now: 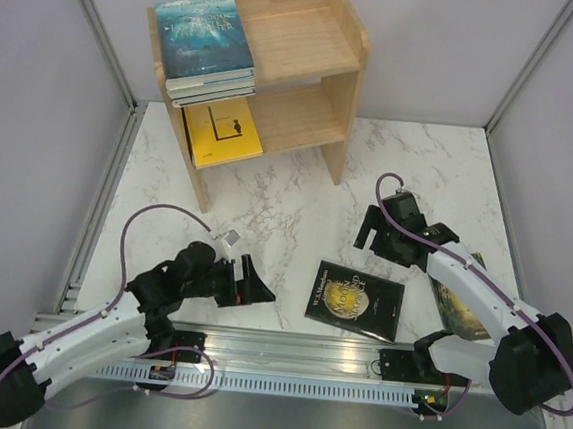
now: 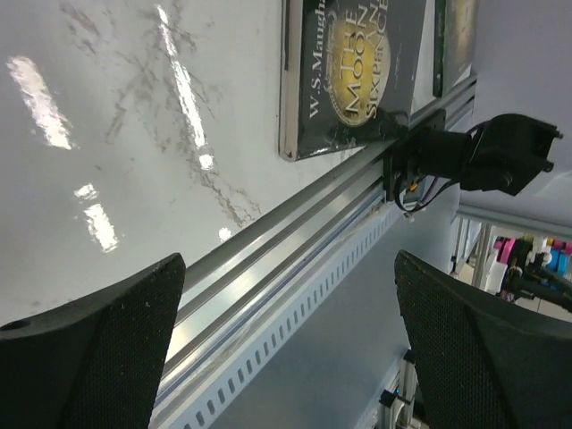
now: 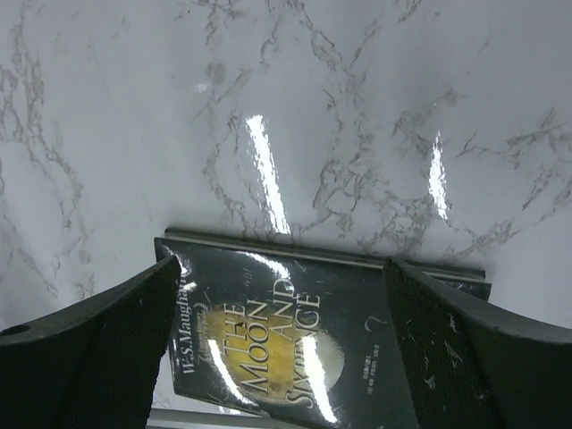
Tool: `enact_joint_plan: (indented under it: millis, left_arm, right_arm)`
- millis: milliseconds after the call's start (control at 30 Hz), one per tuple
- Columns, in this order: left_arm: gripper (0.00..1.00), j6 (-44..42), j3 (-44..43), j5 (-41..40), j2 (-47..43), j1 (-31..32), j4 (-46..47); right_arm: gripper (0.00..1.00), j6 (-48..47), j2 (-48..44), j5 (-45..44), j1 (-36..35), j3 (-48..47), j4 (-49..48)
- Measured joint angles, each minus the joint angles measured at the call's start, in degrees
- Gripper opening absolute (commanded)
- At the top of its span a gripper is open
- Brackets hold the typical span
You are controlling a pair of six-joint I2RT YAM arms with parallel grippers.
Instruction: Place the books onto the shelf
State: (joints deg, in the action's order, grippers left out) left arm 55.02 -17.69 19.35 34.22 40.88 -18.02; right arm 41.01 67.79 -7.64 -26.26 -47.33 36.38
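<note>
Only the top view takes in the shelf [image 1: 309, 66], which stands well beyond the black book [image 1: 354, 301] and off to its left. A stack of books [image 1: 206, 42] lies on the left of its upper tier and a yellow book [image 1: 224, 131] on the lower one. The left wrist view shows the black book's near edge lying just beside the metal rail [image 2: 295, 232]. The right wrist view shows its far edge, with bare marble bench [image 3: 357, 116] past it.

Open bench lies left of the black book and between it and the shelf. Just to the book's right, a green-gold book [image 1: 456, 310] is partly covered by the right arm.

The left arm lies low and bent, and its left hand [image 1: 250, 282] points at the black book from the left, fingers spread wide and holding nothing. The right arm reaches over the green-gold book. The right hand [image 1: 373, 232] is on the far side of the black book, tilted down toward it, fingers wide apart and empty.
</note>
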Motion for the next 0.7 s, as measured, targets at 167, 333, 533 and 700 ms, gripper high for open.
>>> enact_joint_plan:
  millis: [167,333,533,700]
  left_arm:
    - [0.98,4.9,0.2,-5.8,11.8,14.3,10.8]
    - [0.96,9.5,-0.5,-11.3,25.0,22.8,21.7]
    - [0.94,13.0,-8.2,-15.1,43.1,28.1,29.9]
    - [0.92,16.4,-13.3,-16.1,54.1,29.2,38.8]
  right_arm:
    - [0.96,-1.1,5.5,2.3,2.4,2.0,-3.9]
    - [0.94,-1.4,7.9,3.9,3.6,4.9,-6.8]
    - [0.90,-1.6,10.0,5.0,4.9,6.6,-9.9]
    - [0.86,-1.7,10.7,5.9,5.4,7.8,-11.8]
